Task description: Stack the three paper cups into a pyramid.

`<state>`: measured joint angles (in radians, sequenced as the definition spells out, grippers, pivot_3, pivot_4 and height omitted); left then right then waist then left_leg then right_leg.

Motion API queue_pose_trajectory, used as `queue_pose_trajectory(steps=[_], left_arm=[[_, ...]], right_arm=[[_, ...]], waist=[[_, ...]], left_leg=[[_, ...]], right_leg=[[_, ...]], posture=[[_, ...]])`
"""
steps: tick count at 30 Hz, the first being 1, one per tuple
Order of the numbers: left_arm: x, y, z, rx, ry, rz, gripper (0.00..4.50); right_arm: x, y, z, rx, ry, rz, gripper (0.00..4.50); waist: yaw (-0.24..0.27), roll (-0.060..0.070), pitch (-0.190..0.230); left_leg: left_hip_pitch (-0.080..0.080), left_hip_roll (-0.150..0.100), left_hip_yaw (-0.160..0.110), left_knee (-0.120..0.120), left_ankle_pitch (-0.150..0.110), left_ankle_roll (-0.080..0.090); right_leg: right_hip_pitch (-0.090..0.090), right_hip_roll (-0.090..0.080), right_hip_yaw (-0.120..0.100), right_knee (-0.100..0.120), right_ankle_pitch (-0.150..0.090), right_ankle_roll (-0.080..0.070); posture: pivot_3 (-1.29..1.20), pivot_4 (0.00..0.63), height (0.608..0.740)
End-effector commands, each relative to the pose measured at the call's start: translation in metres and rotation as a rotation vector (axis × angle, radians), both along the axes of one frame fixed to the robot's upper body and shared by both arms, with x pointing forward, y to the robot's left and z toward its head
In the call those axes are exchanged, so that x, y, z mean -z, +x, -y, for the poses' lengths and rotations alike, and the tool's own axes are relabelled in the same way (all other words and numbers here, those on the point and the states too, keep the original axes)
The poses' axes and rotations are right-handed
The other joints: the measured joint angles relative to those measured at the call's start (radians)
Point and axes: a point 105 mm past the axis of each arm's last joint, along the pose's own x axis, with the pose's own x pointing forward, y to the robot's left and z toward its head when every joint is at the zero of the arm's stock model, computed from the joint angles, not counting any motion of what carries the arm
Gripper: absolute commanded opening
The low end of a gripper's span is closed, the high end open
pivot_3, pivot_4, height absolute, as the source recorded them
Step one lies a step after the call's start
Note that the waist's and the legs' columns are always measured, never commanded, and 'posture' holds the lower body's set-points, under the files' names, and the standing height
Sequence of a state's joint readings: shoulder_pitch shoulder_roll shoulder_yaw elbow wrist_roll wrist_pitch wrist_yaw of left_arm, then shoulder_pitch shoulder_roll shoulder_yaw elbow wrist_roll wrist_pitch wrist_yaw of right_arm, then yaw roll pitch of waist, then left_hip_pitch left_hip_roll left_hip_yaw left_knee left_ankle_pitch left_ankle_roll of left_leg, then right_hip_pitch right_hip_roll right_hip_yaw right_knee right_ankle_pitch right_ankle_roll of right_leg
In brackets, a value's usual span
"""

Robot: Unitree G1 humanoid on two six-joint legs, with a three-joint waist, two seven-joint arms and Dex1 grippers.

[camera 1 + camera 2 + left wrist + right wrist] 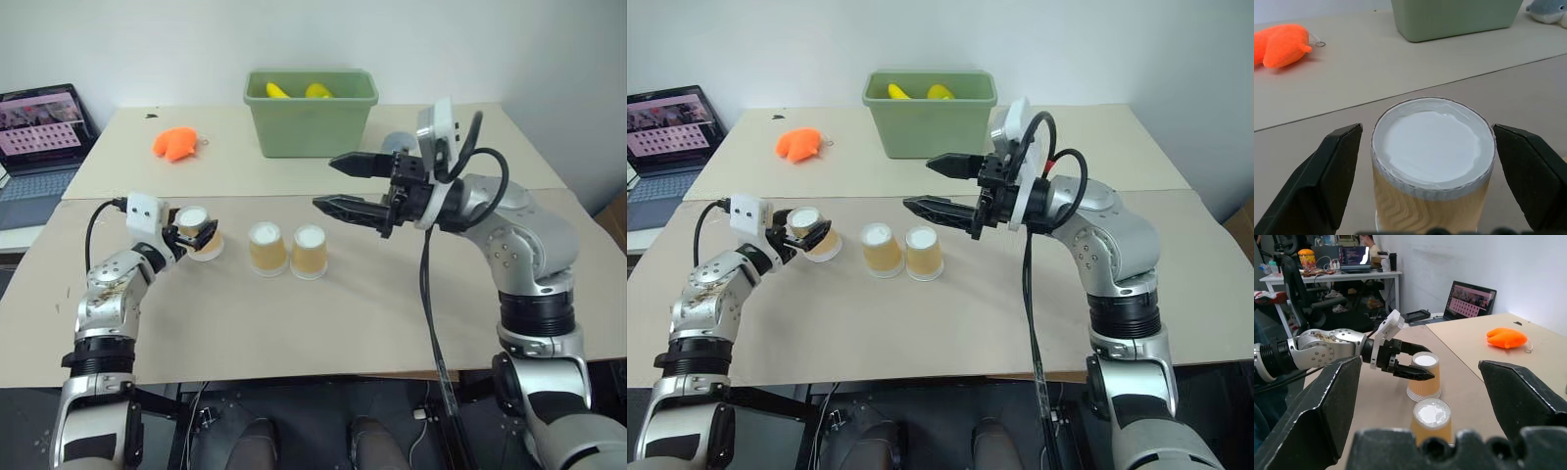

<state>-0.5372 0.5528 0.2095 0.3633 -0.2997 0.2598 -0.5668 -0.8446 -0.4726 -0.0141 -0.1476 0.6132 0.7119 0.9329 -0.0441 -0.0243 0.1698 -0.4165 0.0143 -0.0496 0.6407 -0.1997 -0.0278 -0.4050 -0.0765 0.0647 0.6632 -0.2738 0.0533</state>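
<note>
Three paper cups (267, 248), one green bin (311, 112) (two yellow items, seemingly), one laptop (39, 147).

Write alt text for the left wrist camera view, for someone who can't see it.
An upside-down paper cup stands on the tan table between the open black fingers of the left gripper, not yet gripped. Behind it sit a green bin and an orange plush toy.

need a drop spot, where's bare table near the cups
Bare: the tan tabletop in front of the three upside-down tan paper cups. Crowded: the left gripper straddles the leftmost cup; the right gripper hovers open beside the green plastic bin.
</note>
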Motion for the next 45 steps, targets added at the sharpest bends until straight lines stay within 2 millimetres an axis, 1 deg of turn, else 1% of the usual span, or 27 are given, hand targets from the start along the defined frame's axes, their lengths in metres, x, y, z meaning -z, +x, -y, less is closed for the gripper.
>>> queue_pose_trajectory(steps=[1,7,8,9,11,18,19,22,25,26,28,30,32,33,35,37,39,41,45], left_arm=[[-0.014,0.002,0.007,0.033,0.015,0.048,4.5],[-0.017,0.0,0.009,0.043,-0.001,0.066,4.5],[-0.016,0.0,0.009,0.041,0.0,0.065,3.97],[-0.016,0.0,0.008,0.039,0.002,0.064,3.88],[-0.016,0.0,0.008,0.036,0.007,0.062,3.15],[-0.021,0.001,0.005,0.021,-0.001,0.075,3.15],[-0.025,0.002,0.005,0.02,-0.008,0.084,3.15],[-0.042,0.009,0.006,0.024,-0.044,0.124,3.15],[-0.073,0.019,0.011,0.061,-0.17,0.173,3.15],[-0.084,0.022,0.014,0.087,-0.217,0.189,3.15],[-0.11,0.022,0.031,0.213,-0.302,0.22,3.15],[-0.131,0.016,0.047,0.37,-0.36,0.226,3.15],[-0.144,0.003,0.064,0.574,-0.385,0.188,3.15],[-0.146,-0.002,0.068,0.637,-0.386,0.171,3.15],[-0.146,-0.014,0.083,0.805,-0.335,0.086,3.15],[-0.144,-0.021,0.095,0.93,-0.266,0.01,3.15],[-0.142,-0.022,0.103,0.983,-0.196,-0.024,3.15],[-0.141,-0.016,0.109,1.0,-0.145,-0.038,3.15],[-0.138,-0.011,0.117,1.033,-0.09,-0.071,3.15]], right_arm=[[-0.009,-0.007,0.0,-0.012,0.007,0.047,4.47],[-0.009,-0.005,0.001,-0.002,0.005,0.047,4.47],[-0.008,-0.004,0.001,0.0,0.001,0.046,4.5],[-0.007,-0.004,0.001,0.002,-0.003,0.044,4.5],[-0.006,-0.004,0.0,0.0,-0.007,0.04,4.5],[-0.003,-0.002,-0.001,0.006,-0.016,0.037,4.5],[-0.003,-0.002,-0.001,0.01,-0.017,0.037,4.5],[-0.001,0.001,-0.001,0.03,-0.024,0.04,4.5],[0.002,0.005,-0.001,0.055,-0.021,0.04,4.5],[0.002,0.007,0.0,0.065,-0.009,0.034,4.5],[0.003,0.011,0.002,0.093,0.011,0.024,4.5],[0.004,0.015,0.003,0.117,0.027,0.02,4.5],[0.004,0.018,0.007,0.144,0.041,0.017,4.5],[0.004,0.019,0.008,0.153,0.044,0.017,4.5],[0.005,0.022,0.011,0.18,0.058,0.01,4.5],[0.008,0.026,0.015,0.217,0.067,0.002,4.5],[0.009,0.029,0.018,0.242,0.08,0.002,4.5],[0.01,0.029,0.02,0.253,0.095,-0.003,4.5],[0.011,0.029,0.023,0.269,0.109,-0.005,4.5]], waist=[[0.0,0.0,0.0],[0.001,0.0,0.0],[0.001,0.0,0.0],[0.001,0.0,0.0],[0.001,0.0,0.0],[0.001,0.0,0.0],[0.001,0.0,0.0],[0.002,0.0,0.0],[0.005,-0.001,0.001],[0.005,-0.001,0.001],[0.004,-0.002,0.001],[0.003,-0.002,0.001],[0.001,-0.001,0.001],[-0.001,-0.001,0.001],[-0.01,-0.001,0.001],[-0.013,-0.001,0.001],[-0.013,-0.001,0.001],[-0.012,-0.001,0.001],[-0.014,-0.001,0.001]], left_leg=[[0.0,0.0,0.0,0.0,0.0,0.0],[0.0,0.0,0.0,0.0,0.0,0.0],[0.0,0.0,0.0,0.0,0.0,0.0],[0.0,0.0,0.0,0.0,0.0,0.0],[0.0,0.0,0.0,0.0,0.0,0.0],[0.0,0.0,0.0,0.0,0.0,0.0],[0.0,0.0,0.0,0.0,0.0,0.0],[0.0,0.0,0.0,0.0,0.0,0.0],[0.0,0.0,-0.001,0.001,0.0,0.0],[-0.001,0.0,-0.001,0.002,0.0,0.0],[-0.002,-0.001,-0.001,0.002,0.0,0.0],[-0.004,-0.001,-0.002,0.002,0.0,0.0],[-0.006,-0.001,-0.003,0.002,0.0,0.0],[-0.006,-0.001,-0.003,0.002,0.0,0.0],[-0.006,0.0,-0.003,0.002,0.0,0.0],[-0.006,0.0,-0.003,0.002,0.0,0.0],[-0.006,0.0,-0.003,0.002,0.001,-0.001],[-0.005,-0.001,-0.003,0.002,0.001,-0.002],[-0.005,0.0,-0.003,0.002,0.001,-0.002]], right_leg=[[0.0,0.0,0.0,0.0,0.0,0.0],[0.0,0.0,0.0,0.0,0.0,0.0],[0.0,0.0,0.0,0.0,0.0,0.0],[0.0,0.0,0.0,0.0,0.0,0.0],[0.0,0.0,0.0,0.0,0.0,0.0],[0.0,0.0,0.0,0.0,0.0,0.0],[0.0,0.0,0.0,0.0,0.0,0.0],[0.0,0.0,0.0,0.0,0.0,0.0],[0.0,0.0,-0.001,0.001,0.0,0.0],[0.0,0.0,-0.001,0.0,0.0,0.0],[0.0,0.0,-0.002,0.0,0.0,0.0],[0.0,0.0,-0.002,0.001,0.0,0.0],[-0.001,0.0,-0.004,0.002,0.0,0.0],[-0.001,0.0,-0.004,0.002,0.0,0.0],[-0.002,0.0,-0.004,0.002,0.0,0.0],[-0.002,0.001,-0.004,0.002,0.0,0.0],[-0.002,0.001,-0.004,0.001,0.0,0.001],[-0.001,0.001,-0.005,0.0,0.0,0.001],[-0.001,0.001,-0.004,0.0,0.0,0.001]], posture=[[0.0,0.15,0.732],[0.0,0.15,0.732],[0.0,0.15,0.732],[0.0,0.15,0.732],[0.0,0.15,0.732],[0.0,0.15,0.732],[0.0,0.15,0.732],[0.0,0.15,0.732],[0.0,0.15,0.732],[0.0,0.15,0.732],[0.0,0.15,0.732],[0.0,0.15,0.732],[0.0,0.15,0.732],[0.0,0.15,0.732],[0.0,0.15,0.732],[0.0,0.15,0.732],[0.0,0.15,0.732],[0.0,0.15,0.732],[0.0,0.15,0.732]])
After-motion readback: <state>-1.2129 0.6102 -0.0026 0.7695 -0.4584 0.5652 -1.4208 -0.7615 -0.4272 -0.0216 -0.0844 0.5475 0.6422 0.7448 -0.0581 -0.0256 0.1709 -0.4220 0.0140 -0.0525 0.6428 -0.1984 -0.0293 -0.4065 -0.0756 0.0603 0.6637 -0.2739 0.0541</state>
